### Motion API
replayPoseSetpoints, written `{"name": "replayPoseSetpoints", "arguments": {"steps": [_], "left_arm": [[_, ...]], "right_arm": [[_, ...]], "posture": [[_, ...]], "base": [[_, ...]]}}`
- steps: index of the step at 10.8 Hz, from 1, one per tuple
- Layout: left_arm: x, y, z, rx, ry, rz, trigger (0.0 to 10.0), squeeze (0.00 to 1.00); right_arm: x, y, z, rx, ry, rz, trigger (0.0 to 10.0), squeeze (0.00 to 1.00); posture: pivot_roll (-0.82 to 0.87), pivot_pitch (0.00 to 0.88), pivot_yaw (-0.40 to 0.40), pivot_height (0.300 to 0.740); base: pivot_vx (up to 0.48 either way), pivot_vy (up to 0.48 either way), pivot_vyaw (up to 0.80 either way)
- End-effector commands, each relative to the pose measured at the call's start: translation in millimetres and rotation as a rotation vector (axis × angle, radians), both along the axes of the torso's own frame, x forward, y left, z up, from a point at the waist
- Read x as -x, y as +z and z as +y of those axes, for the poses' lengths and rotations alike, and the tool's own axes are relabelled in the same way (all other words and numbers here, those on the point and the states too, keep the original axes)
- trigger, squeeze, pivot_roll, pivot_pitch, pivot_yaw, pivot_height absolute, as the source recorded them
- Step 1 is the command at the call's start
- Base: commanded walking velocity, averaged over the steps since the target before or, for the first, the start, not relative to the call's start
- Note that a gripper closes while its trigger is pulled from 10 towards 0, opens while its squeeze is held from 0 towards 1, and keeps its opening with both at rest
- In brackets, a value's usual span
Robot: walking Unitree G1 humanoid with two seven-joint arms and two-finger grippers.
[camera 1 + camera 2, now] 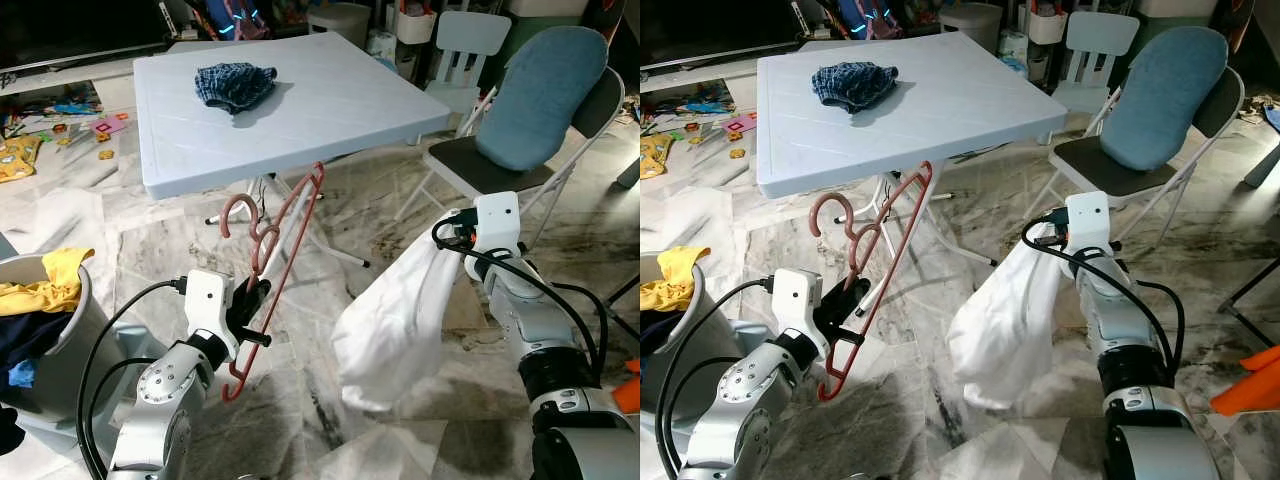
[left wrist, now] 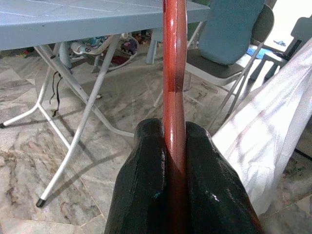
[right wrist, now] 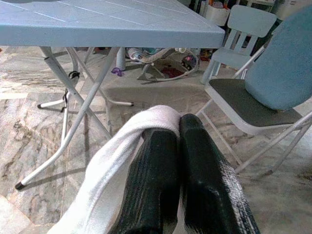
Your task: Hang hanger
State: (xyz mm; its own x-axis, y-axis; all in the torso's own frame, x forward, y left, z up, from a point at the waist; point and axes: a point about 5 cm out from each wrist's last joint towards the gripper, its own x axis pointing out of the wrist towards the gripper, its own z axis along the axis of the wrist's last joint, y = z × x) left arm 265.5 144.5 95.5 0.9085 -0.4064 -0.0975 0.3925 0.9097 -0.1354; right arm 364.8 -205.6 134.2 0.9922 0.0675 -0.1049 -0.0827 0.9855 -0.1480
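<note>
Left gripper clamps red hanger, long axis tilting up toward table; right gripper pinches, apparently, white garment.

Nothing readable turned up anywhere: no words, labels, brand marks or numbers could be made out. The small colourful items scattered on the floor were too tiny and blurred to read.

Red hanger tilted, hook up, below table edge; white garment hanging limp.
</note>
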Motion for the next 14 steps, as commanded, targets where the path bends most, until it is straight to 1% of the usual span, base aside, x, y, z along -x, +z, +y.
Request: {"name": "replayPoseSetpoints", "arguments": {"steps": [1, 4, 5, 6, 7, 8, 9, 10, 11, 12, 14], "left_arm": [[-0.4, 5.1, 2.7, -0.015, 0.013, -0.026, 10.0, 0.0], [-0.4, 5.1, 2.7, -0.015, 0.013, -0.026, 10.0, 0.0], [-0.2, 3.4, 0.1, -0.014, 0.076, -0.015, 10.0, 0.0], [-4.7, 13.2, -4.1, 0.033, 0.229, -0.058, 10.0, 0.0], [-6.3, 18.2, -4.6, 0.059, 0.275, -0.08, 10.0, 0.0], [-7.5, 19.2, -3.2, 0.049, 0.285, -0.09, 10.0, 0.0], [-10.5, 21.4, 0.5, 0.028, 0.311, -0.109, 10.0, 0.0], [-11.8, 21.7, 1.9, 0.025, 0.322, -0.111, 10.0, 0.0], [-13.1, 22.6, 3.1, 0.028, 0.338, -0.116, 10.0, 0.0], [-13.8, 24.1, 3.9, 0.029, 0.346, -0.123, 10.0, 0.0], [-15.8, 27.9, 3.0, 0.036, 0.359, -0.131, 10.0, 0.0]], "right_arm": [[-3.0, 11.3, 0.5, -0.003, 0.002, -0.042, 10.0, 0.0], [-3.0, 11.3, 0.5, -0.003, 0.002, -0.042, 10.0, 0.0], [0.0, 13.3, 2.6, -0.029, 0.034, -0.052, 10.0, 0.0], [19.3, 23.8, 39.3, -0.13, 0.198, -0.162, 10.0, 0.0], [31.2, 23.4, 51.8, -0.19, 0.235, -0.191, 10.0, 0.0], [34.1, 17.1, 49.8, -0.175, 0.218, -0.177, 10.0, 0.0], [37.1, 6.9, 45.6, -0.134, 0.187, -0.146, 10.0, 0.0], [38.1, 3.1, 43.8, -0.085, 0.18, -0.141, 10.0, 0.0], [39.2, 0.8, 41.5, -0.071, 0.167, -0.14, 10.0, 0.0], [40.0, 0.5, 42.1, -0.103, 0.188, -0.131, 10.0, 0.0], [42.0, 3.8, 38.5, -0.027, 0.173, -0.138, 10.0, 0.0]], "posture": [[-0.13, 0.0, -0.003, 0.74], [-0.13, 0.0, -0.003, 0.74], [-0.13, 0.0, -0.003, 0.74], [-0.1, 0.0, 0.03, 0.74], [-0.11, 0.0, 0.03, 0.74], [-0.12, 0.0, 0.031, 0.74], [-0.13, 0.0, 0.03, 0.74], [-0.13, 0.0, 0.03, 0.74], [-0.13, 0.0, 0.03, 0.74], [-0.13, 0.0, 0.03, 0.74], [-0.13, 0.0, 0.025, 0.74]], "base": [[0.0, 0.0, 0.0], [0.0, 0.0, 0.0], [0.0, 0.0, 0.0], [0.0, 0.0, 0.0], [0.0, 0.0, 0.0], [0.0, 0.0, 0.0], [0.0, 0.0, 0.0], [0.0, 0.0, 0.0], [0.0, 0.0, 0.0], [0.0, 0.0, 0.0], [0.0, 0.0, 0.0]]}}
